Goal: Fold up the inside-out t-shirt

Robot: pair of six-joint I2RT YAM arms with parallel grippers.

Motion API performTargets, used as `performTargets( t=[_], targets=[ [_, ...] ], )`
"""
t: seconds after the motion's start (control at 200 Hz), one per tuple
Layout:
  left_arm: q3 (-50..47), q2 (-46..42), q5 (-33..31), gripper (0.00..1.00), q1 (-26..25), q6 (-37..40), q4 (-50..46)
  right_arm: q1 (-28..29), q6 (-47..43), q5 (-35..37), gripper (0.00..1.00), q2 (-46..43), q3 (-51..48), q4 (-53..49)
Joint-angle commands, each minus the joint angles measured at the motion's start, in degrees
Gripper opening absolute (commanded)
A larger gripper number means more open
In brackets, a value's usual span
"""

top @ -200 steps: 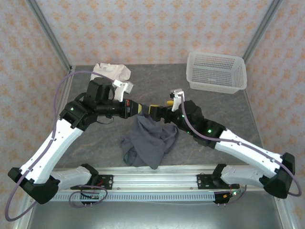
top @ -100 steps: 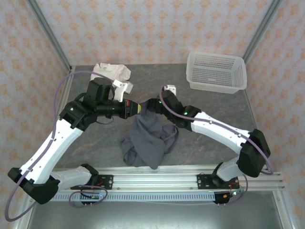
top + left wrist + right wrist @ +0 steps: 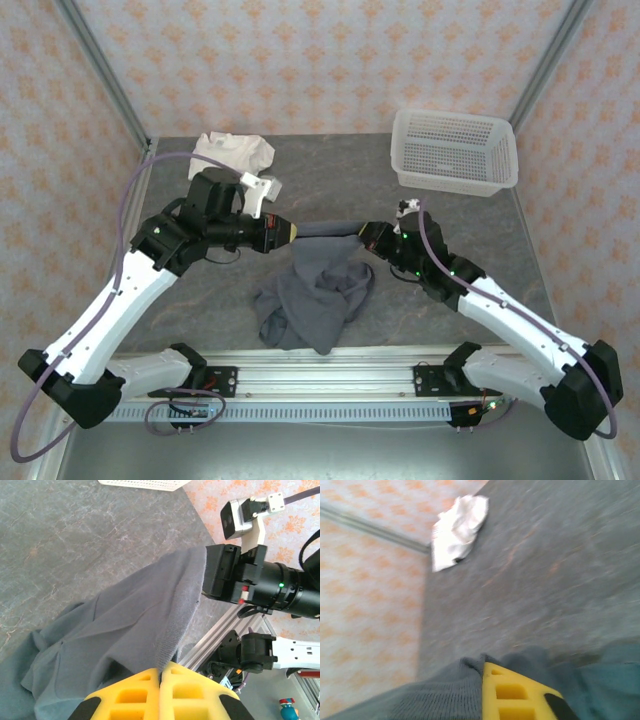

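From the top camera, the left gripper (image 3: 287, 233) and the right gripper (image 3: 368, 238) face each other above the middle of the grey table (image 3: 500, 230). Each is clamped on one end of a short edge of the dark grey t-shirt (image 3: 312, 290). That edge is pulled into a straight band between them. The rest of the shirt hangs down from the band and lies in a crumpled heap on the table, near the front rail (image 3: 330, 378). A crumpled white cloth (image 3: 235, 152) lies at the back left corner of the table. A white plastic basket (image 3: 455, 150) stands at the back right, well apart from the shirt.

In the left wrist camera, the two yellow fingers (image 3: 135, 695) are pressed together with the ribbed edge of the t-shirt (image 3: 120, 625) caught between them. The edge runs up to the black jaws of the right gripper (image 3: 209, 572), which are closed on its far end. Loose folds sag to the left over the table (image 3: 75, 530).

The right wrist camera is blurred. One yellow finger (image 3: 512, 692) shows at the bottom, with the shirt's ribbed edge (image 3: 440, 695) bunched against it. Beyond lie the table (image 3: 545, 570) and the white cloth (image 3: 457, 527) near the patterned wall (image 3: 365, 605).
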Motion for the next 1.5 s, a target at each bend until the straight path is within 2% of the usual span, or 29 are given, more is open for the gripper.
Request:
performTargets(
  t=[0.0, 0.115, 0.185, 0.23, 0.27, 0.32, 0.385, 0.415, 0.45, 0.49, 0.52, 0.555, 0.575, 0.605, 0.625, 0.665, 0.711, 0.766, 0.826, 0.886, 0.981, 1.011, 1.056, 1.131, 1.196, 1.241, 1.301, 1.386, 1.496],
  targets=[
    [-2.5, 1.4, 1.5, 0.00, 0.0, -2.3, 3.7, -0.5, 2.7, -11.1, 0.00, 0.7, -0.1, 15.7],
    [-4.0, 2.7, -2.0, 0.00, 0.0, -3.7, 3.9, -0.5, 4.5, -15.0, 0.00, 1.6, 0.6, 22.3],
    [-4.1, 3.2, -5.1, 0.00, 0.1, -4.1, 3.0, -0.5, 3.8, -14.2, 0.00, 0.9, 1.6, 19.2],
    [-4.3, 2.8, -5.7, 0.00, 0.0, -4.7, 3.8, -0.6, 2.6, -12.5, 0.08, 0.1, 1.9, 15.9],
    [-4.4, 2.2, -5.9, 0.00, 0.0, -5.4, 5.3, -0.7, 1.0, -9.8, 0.07, -1.2, 1.5, 12.2],
    [-4.6, 1.6, -4.3, 0.00, 0.0, -6.4, 8.5, -1.0, -0.4, -1.7, 0.00, -3.6, 0.7, 4.7],
    [-5.3, 1.8, 1.4, 0.00, -0.6, -9.6, 17.3, -2.0, 0.9, 11.3, 0.00, -7.4, -1.6, -5.0],
    [-6.1, 2.5, 3.7, 0.00, -2.1, -13.7, 23.1, -2.5, 3.3, 18.0, 0.00, -9.7, -3.2, -9.4],
    [-6.4, 4.0, 4.9, 0.00, -5.3, -16.3, 29.8, -3.2, 7.6, 26.4, 0.00, -12.5, -5.2, -15.8],
    [-4.8, 6.8, 3.4, 0.00, -10.7, -16.4, 33.8, -5.0, 15.0, 34.5, 0.00, -16.1, -7.7, -23.5],
    [-2.3, 9.5, 0.6, 0.00, -15.4, -14.7, 33.8, -7.0, 18.1, 37.7, 0.00, -18.9, -9.8, -26.5],
    [2.2, 13.5, -2.3, 0.00, -20.2, -11.7, 32.2, -10.3, 16.4, 38.7, 0.00, -22.2, -12.6, -25.6],
    [5.0, 15.9, -3.7, 0.11, -22.6, -10.5, 30.6, -12.3, 15.2, 38.4, 0.00, -23.7, -13.8, -25.2],
    [8.9, 18.9, -6.0, 0.34, -25.2, -7.6, 27.8, -15.4, 15.4, 37.7, 0.01, -25.0, -14.5, -27.2],
    [10.8, 20.4, -7.4, 0.45, -26.1, -7.3, 26.5, -17.4, 16.1, 37.0, 0.10, -25.1, -14.3, -29.7],
    [11.6, 21.5, -9.3, 0.62, -26.3, -8.2, 26.8, -21.5, 17.0, 35.3, 0.38, -24.2, -12.5, -35.8],
    [10.1, 19.9, -12.0, 0.73, -24.9, -9.3, 27.5, -24.7, 17.7, 34.4, 0.60, -22.3, -9.1, -43.1],
    [7.3, 15.8, -15.1, 0.78, -21.5, -8.8, 26.0, -25.7, 14.8, 34.5, 0.73, -20.3, -4.6, -47.5],
    [4.8, 9.9, -19.5, 0.83, -17.5, -7.1, 20.9, -25.7, 6.9, 31.3, 0.76, -19.9, -0.3, -44.9],
    [3.8, 4.7, -24.6, 0.90, -13.4, -5.0, 13.0, -25.7, -4.4, 20.7, 0.72, -19.7, 2.0, -35.4],
    [3.0, -0.3, -29.7, 0.94, -5.8, -4.1, -0.6, -23.3, -11.0, 6.9, 0.71, -12.4, 7.9, -29.4],
    [2.5, -1.2, -30.7, 0.95, -3.4, -4.2, -4.6, -20.2, -13.3, 4.8, 0.71, -8.7, 10.4, -29.9],
    [1.0, -2.1, -31.2, 0.98, 0.2, -5.5, -9.1, -13.5, -16.7, 8.2, 0.72, -3.0, 15.8, -34.0],
    [-4.3, -3.9, -25.7, 1.00, 7.3, -8.3, -11.8, -1.2, -24.5, 14.1, 0.76, 5.8, 22.7, -38.3],
    [-9.7, -6.3, -18.4, 1.00, 13.9, -11.8, -10.6, 6.5, -29.8, 7.5, 0.77, 12.7, 25.6, -37.9],
    [-12.9, -8.8, -15.2, 1.00, 18.3, -14.0, -8.7, 11.2, -32.4, 3.6, 0.81, 17.0, 26.9, -37.1],
    [-15.3, -12.3, -14.0, 1.00, 23.3, -15.9, -7.1, 17.8, -37.2, 3.8, 0.87, 22.3, 28.4, -36.5],
    [-11.6, -11.7, -20.0, 1.00, 24.0, -14.8, -11.2, 23.3, -42.3, 5.4, 0.91, 29.6, 31.4, -37.0],
    [-9.9, -11.8, -23.3, 1.00, 23.9, -15.1, -11.9, 25.6, -44.2, 5.5, 0.92, 40.0, 37.0, -38.2]
  ],
)
